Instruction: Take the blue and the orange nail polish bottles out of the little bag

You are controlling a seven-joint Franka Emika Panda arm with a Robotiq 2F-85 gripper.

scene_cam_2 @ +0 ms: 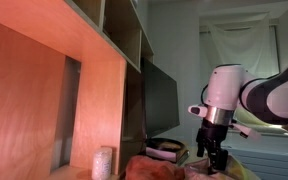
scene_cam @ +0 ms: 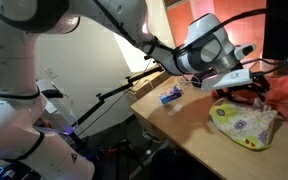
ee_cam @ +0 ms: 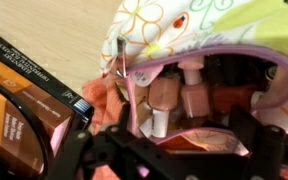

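Wrist view shows the fingers [ee_cam: 174, 162] spread apart and empty, with the little bag [ee_cam: 199, 30] lying on the worktop [ee_cam: 54, 25] straight ahead of them, its mouth gaping toward them and the bottles [ee_cam: 169, 95] inside lying roughly lengthwise along the line of approach.
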